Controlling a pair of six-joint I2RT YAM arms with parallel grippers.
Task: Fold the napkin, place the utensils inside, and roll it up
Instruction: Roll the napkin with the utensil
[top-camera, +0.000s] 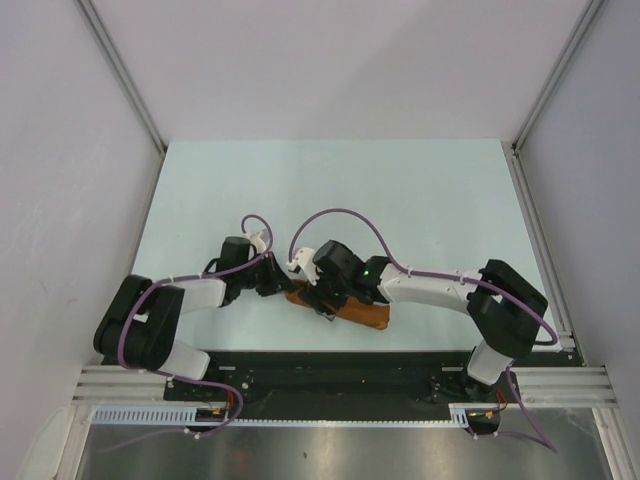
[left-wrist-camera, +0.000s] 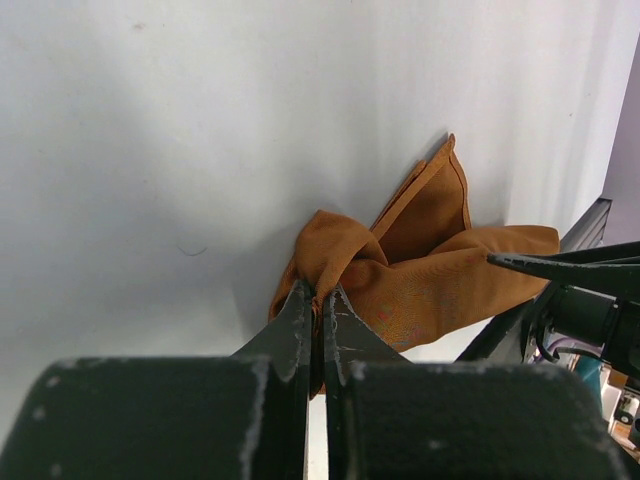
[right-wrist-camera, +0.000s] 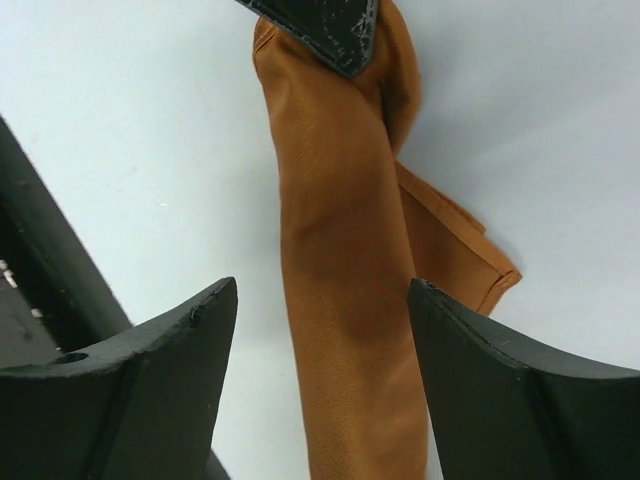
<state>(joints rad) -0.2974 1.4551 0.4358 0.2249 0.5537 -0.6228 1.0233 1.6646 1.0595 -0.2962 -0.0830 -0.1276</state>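
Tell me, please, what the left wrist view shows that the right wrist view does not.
Left wrist only: the left gripper pinched shut on the napkin's bunched end. Right wrist only: the right gripper open, its fingers either side of the rolled length, not touching it. Both: the rust-brown napkin lying on the pale table.

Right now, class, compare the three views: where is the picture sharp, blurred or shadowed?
Top view: even, flat light, no glare. Left wrist view: the napkin is sharp, the left pincer blurs near the lens, and a soft shadow lies left of the napkin. Right wrist view: weave crisp, and the right pincer looms dark at the bottom.
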